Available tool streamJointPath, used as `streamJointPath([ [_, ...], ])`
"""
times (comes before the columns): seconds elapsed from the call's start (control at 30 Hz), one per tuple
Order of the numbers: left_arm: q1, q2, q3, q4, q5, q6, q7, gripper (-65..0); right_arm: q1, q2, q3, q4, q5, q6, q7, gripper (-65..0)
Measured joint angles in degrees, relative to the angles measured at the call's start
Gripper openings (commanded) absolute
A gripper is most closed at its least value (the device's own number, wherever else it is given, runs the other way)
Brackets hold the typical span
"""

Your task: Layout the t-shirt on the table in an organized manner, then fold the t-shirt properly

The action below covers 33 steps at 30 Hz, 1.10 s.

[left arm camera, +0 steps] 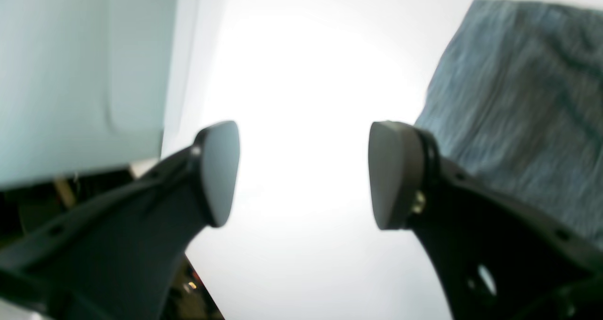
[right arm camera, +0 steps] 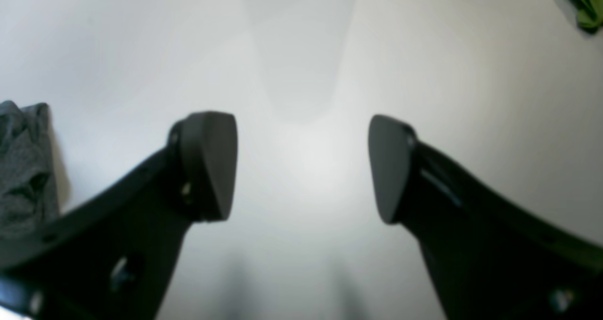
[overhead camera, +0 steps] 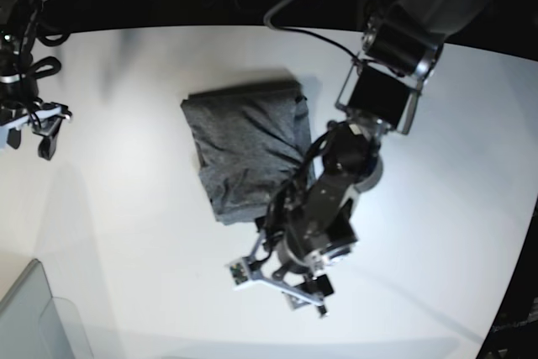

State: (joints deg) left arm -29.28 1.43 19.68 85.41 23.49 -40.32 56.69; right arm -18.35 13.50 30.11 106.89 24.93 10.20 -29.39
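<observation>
The dark grey t-shirt (overhead camera: 248,153) lies in a compact, roughly rectangular bundle in the middle of the white table (overhead camera: 445,208). My left gripper (overhead camera: 277,286) hangs just past the shirt's near edge, open and empty. In the left wrist view its jaws (left arm camera: 304,174) stand wide over bare table, with the shirt (left arm camera: 518,103) to the right. My right gripper (overhead camera: 31,134) is far to the shirt's left, near the table edge. In the right wrist view it (right arm camera: 301,167) is open and empty over bare table, with a bit of the shirt (right arm camera: 23,169) at the left edge.
A translucent grey bin corner (overhead camera: 34,317) sits at the near left of the table and also shows in the left wrist view (left arm camera: 80,75). A green crumpled thing (right arm camera: 586,4) lies at the top right of the right wrist view. The table edge curves at the right.
</observation>
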Motion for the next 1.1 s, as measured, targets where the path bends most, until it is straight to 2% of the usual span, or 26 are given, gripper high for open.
streamJointPath([
  [0.07,5.51,-1.55,-6.82,7.56,-0.20,-0.04,3.45,-29.2,-0.52,0.20,0.09,0.02,0.02,0.00,0.48,-21.6],
  [0.13,11.47,-2.69,-15.37,15.15,0.46,0.13,7.04,-38.2,-1.92,0.35,0.11,0.09,-0.09,0.02,0.74,-25.6],
  [0.23,20.81,-3.37,-26.86,26.08,0.70,0.13,8.00,-54.9,-3.61,-1.44,1.05,0.00,0.04,0.02,0.48,-37.9],
  [0.3,26.18,-3.10,-34.10,29.64,0.50,0.15,7.80,-65.0,-3.56,-5.05,3.50,-0.07,0.07,0.00,0.50,-48.4],
  [0.4,33.27,-1.68,-44.59,29.81,0.24,-0.09,7.96,-63.8,-3.61,-9.73,6.75,-0.07,0.09,0.00,0.11,-65.0],
  [0.5,39.30,1.29,-54.88,29.73,0.52,0.15,7.15,-65.0,-3.91,-10.73,10.16,-0.20,0.04,0.00,0.02,-65.0],
  [0.57,43.21,2.89,-59.65,29.70,-0.52,0.15,5.95,-64.9,-4.42,-11.15,12.76,-1.25,0.76,0.15,0.92,-65.0],
  [0.63,47.65,4.44,-62.99,29.73,-2.56,0.17,3.58,-64.9,-4.57,-13.09,16.17,-3.67,0.15,0.02,0.48,-65.0],
  [0.73,54.58,6.97,-65.35,29.75,-5.66,0.00,0.35,-64.9,-5.53,-15.02,18.88,-6.01,-0.26,-0.24,0.02,-65.0],
  [0.8,59.21,8.15,-67.14,29.51,-7.37,0.00,-2.38,-64.9,-6.16,-15.15,19.71,-8.57,0.37,0.15,0.76,-65.0],
  [0.93,66.10,7.74,-69.83,25.59,-13.68,0.24,-9.38,-64.9,-7.50,-15.10,20.28,-16.74,0.24,0.11,0.46,-65.0],
  [1.0,68.17,7.80,-69.61,21.51,-17.57,0.13,-12.26,-64.9,-7.74,-14.95,20.44,-21.38,0.07,0.00,0.50,-65.0],
  [1.03,68.11,7.96,-69.64,18.27,-17.64,0.04,-13.25,-64.9,-7.74,-14.60,20.20,-23.63,-0.04,0.17,0.28,-65.0],
  [1.1,67.01,7.80,-69.57,9.84,-18.27,0.22,-17.49,-64.9,-7.28,-13.68,20.11,-28.44,0.13,3.48,0.83,-65.0],
])
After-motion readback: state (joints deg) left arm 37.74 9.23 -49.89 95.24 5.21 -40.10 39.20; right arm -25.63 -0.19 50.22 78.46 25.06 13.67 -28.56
